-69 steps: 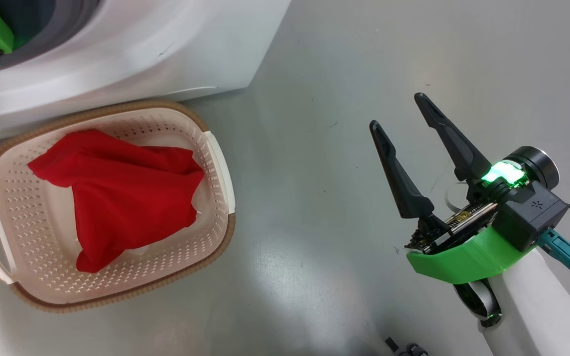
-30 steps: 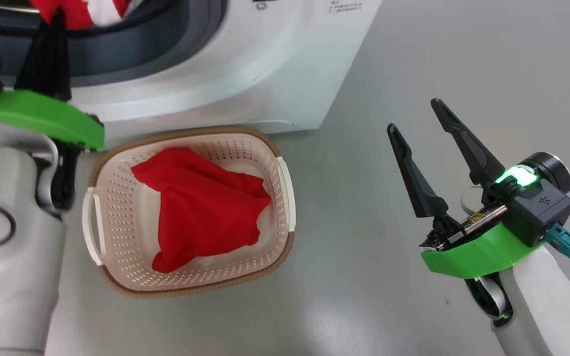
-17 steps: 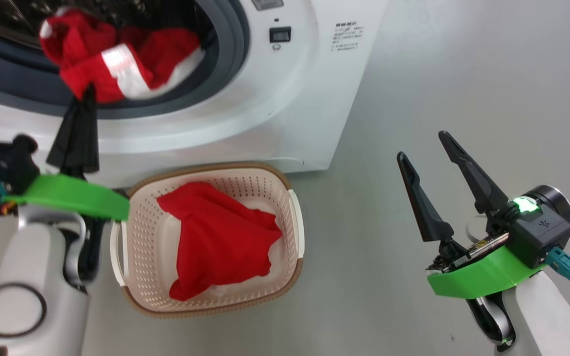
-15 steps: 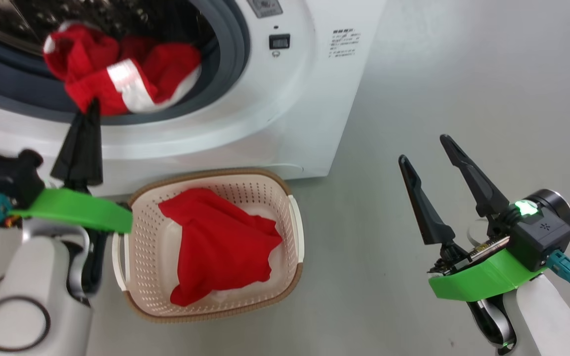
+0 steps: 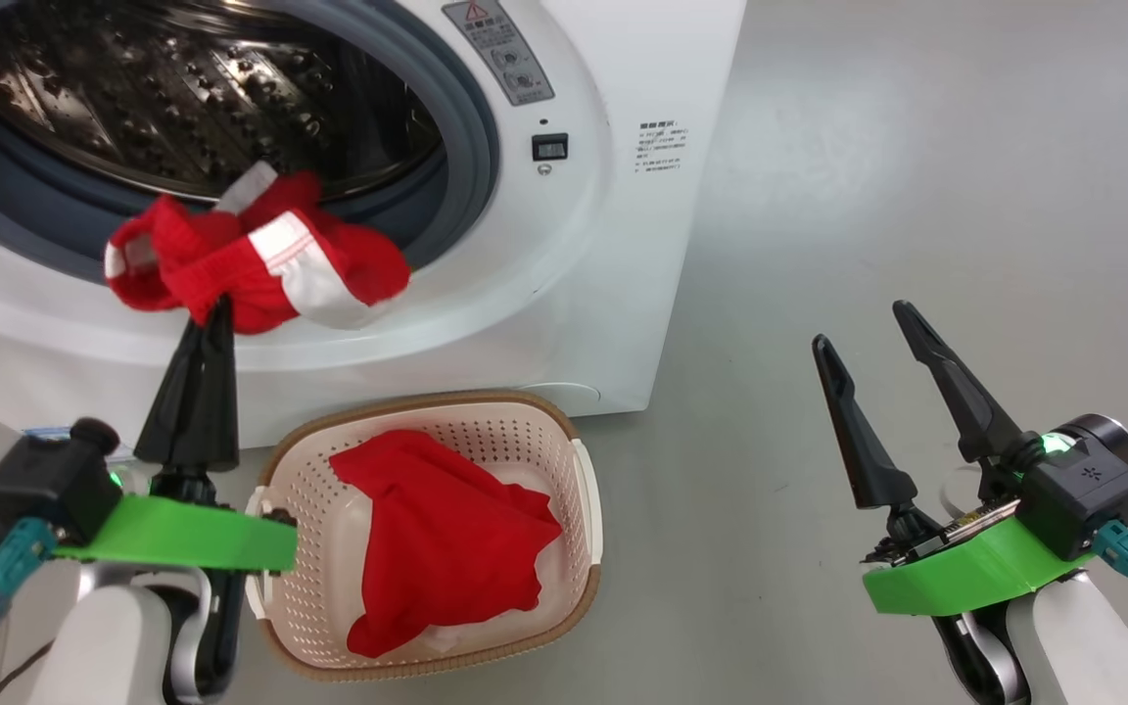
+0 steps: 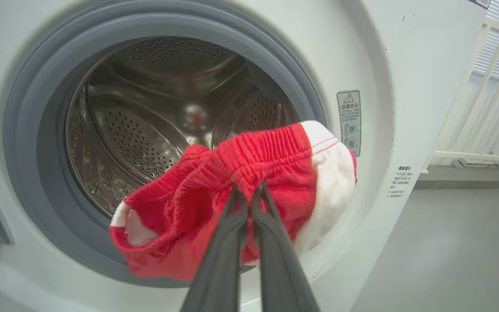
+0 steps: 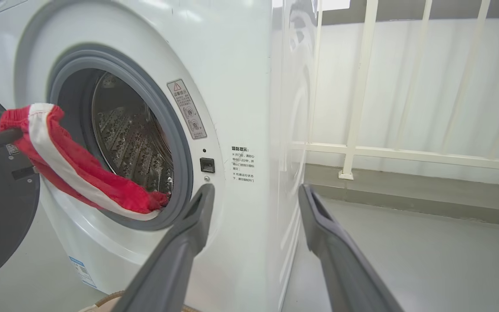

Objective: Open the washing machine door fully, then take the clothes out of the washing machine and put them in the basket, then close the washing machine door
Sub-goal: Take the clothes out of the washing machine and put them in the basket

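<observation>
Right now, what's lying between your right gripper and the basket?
That stretch is bare: in the head view, plain grey floor separates the open right gripper from the basket.

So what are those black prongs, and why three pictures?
It is a two-armed robot emptying a washing machine. One picture comes from a camera on its head, looking down. The other two come from cameras on its wrists. The black prongs are its grippers. The left gripper is shut on a red garment with white trim, at the mouth of the drum. The right gripper is open, holding nothing. On the floor, a basket already holds another red garment.
</observation>
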You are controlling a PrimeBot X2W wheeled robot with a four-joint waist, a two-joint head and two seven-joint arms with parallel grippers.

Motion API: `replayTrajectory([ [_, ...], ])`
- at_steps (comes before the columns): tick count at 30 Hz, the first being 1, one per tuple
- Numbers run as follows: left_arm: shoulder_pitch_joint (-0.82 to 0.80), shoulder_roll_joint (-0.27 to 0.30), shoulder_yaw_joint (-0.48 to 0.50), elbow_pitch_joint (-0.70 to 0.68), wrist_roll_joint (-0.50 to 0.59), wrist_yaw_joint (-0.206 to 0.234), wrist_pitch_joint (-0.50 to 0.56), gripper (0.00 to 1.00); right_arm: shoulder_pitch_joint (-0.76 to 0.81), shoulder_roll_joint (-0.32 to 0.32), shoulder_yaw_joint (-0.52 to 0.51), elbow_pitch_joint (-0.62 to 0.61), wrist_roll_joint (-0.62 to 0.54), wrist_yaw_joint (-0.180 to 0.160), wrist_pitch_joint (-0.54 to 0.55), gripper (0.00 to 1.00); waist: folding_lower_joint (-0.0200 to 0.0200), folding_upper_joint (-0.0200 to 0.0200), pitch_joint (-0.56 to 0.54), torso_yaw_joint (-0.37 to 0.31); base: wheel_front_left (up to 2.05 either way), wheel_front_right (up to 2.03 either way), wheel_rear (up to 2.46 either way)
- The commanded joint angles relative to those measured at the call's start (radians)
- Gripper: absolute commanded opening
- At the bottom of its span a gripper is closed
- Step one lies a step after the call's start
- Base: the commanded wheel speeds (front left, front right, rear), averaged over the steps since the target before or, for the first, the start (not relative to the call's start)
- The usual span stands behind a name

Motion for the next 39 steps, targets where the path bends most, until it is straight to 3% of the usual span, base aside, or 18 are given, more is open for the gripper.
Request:
replayTrajectory([
  [1,0.010,0.025,0.033,-0.047,0.003,0.009,-0.008,0.00,0.012,0.002,0.016,-0.023,-0.016,0.003,-0.006,1.00,0.0000,0.0000,-0.006,0.004,0.00,0.00,0.00],
  [11,0.111,-0.002,0.005,-0.191,-0.013,0.035,0.039,0.00,0.020,-0.004,0.006,-0.028,-0.027,0.003,-0.006,1.00,0.0000,0.0000,-0.007,0.017,0.00,0.00,0.00],
  [16,0.137,-0.029,-0.014,-0.164,-0.062,0.022,0.079,0.00,0.016,-0.002,0.010,-0.032,-0.031,0.003,-0.006,1.00,0.0000,0.0000,0.009,0.017,0.00,0.00,0.00],
  [28,0.026,-0.080,-0.015,0.194,-0.225,-0.061,0.074,0.00,-0.020,-0.005,0.033,-0.034,-0.041,0.003,-0.006,1.00,0.0000,0.0000,0.096,0.002,0.00,0.00,0.00],
  [39,-0.145,-0.096,-0.042,0.586,-0.290,-0.091,0.034,0.00,-0.064,-0.007,0.042,-0.033,-0.041,0.003,-0.006,1.00,0.0000,0.0000,0.189,-0.014,0.00,0.00,0.00],
])
